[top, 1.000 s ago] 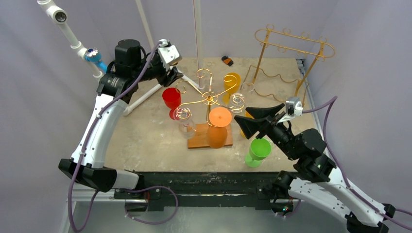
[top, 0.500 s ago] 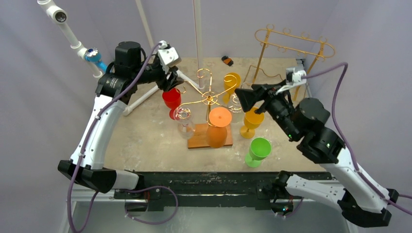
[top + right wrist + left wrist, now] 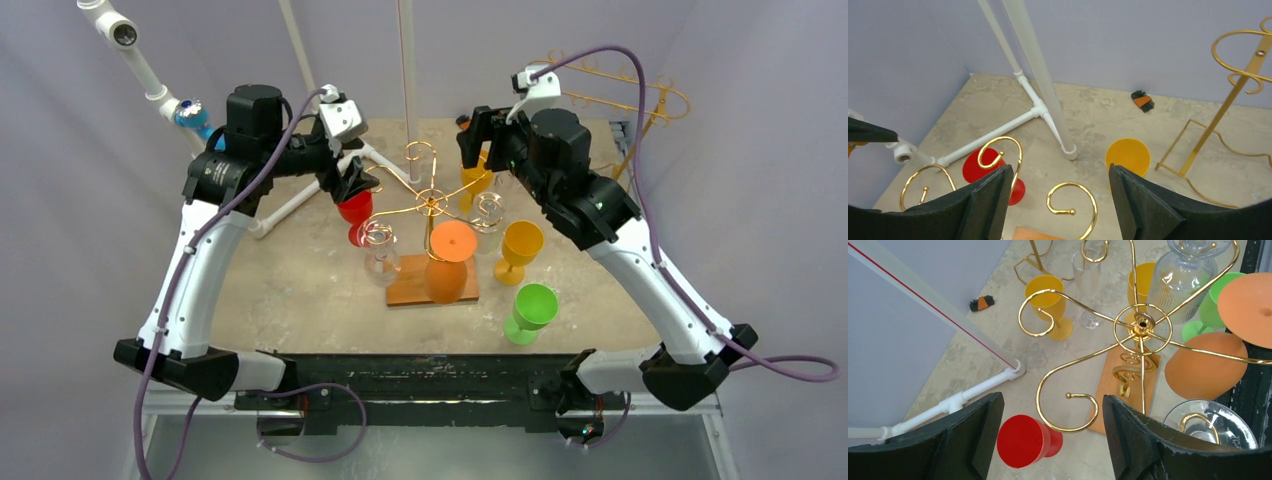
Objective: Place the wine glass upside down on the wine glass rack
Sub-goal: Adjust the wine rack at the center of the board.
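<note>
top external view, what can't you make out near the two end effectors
All in the top external view:
Red wine glass: rim partly hidden under left end effector.
Yellow wine glass: top hidden behind right end effector.
Clear wine glass: outline faint, crossed by rack gold hook.

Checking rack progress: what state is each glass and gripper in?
Red plastic wine glass: upright on table.
Green plastic wine glass: upright.
Amber plastic wine glass: upright.
Yellow plastic wine glass, back: upright.
Orange plastic wine glass: inverted on gold rack.
Clear wine glass, near-left hook: inverted.
Clear wine glass, right hook: inverted.
Left gripper: open, empty.
Right gripper: open, empty.
</note>
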Available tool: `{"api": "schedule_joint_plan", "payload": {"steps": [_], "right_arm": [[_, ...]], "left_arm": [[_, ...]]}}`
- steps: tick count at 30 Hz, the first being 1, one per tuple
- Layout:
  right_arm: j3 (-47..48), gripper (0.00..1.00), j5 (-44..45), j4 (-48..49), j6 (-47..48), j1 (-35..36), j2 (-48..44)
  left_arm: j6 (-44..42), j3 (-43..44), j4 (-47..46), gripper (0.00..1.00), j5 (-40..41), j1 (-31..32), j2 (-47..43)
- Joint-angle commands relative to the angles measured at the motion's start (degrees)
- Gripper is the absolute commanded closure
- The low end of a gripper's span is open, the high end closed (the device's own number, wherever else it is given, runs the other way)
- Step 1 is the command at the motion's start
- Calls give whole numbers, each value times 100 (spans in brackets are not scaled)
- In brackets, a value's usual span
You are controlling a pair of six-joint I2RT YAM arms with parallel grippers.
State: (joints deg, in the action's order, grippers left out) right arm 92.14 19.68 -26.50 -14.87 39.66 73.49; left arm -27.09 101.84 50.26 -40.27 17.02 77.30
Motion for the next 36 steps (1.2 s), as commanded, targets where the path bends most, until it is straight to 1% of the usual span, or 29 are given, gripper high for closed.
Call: {"api": "schedule_joint_plan", "payload": {"steps": [1, 6, 14, 19, 25, 28, 32, 34, 36], "right_arm": [[688, 22, -535, -154, 280, -272, 263], [827, 23, -963, -316, 339, -566, 542], [612, 27, -1685, -314, 356, -838, 622], [484, 34, -1906, -324, 327, -890, 688], [33, 40, -1951, -207, 261, -899, 578], [-213, 43, -2036, -108, 210, -899, 490], [-433, 49, -2103, 7, 138, -901, 364], [-503, 54, -2145, 58, 96, -899, 293], [-584, 56, -2184, 109, 49, -903, 183]], "left_arm": [[-30, -144, -8, 23, 155, 94, 93], [-126, -103, 109, 22, 199, 182, 233], [-502, 99, 602, 21, 103, 276, 303], [-598, 83, 648, 22, 196, 297, 331], [-629, -305, 38, 24, 717, 351, 261], [-663, -347, -111, 25, 867, 355, 306], [-728, -395, -263, 26, 1015, 364, 338], [-748, -435, -358, 27, 1115, 364, 347], [-768, -453, -471, 27, 1222, 365, 376]]}}
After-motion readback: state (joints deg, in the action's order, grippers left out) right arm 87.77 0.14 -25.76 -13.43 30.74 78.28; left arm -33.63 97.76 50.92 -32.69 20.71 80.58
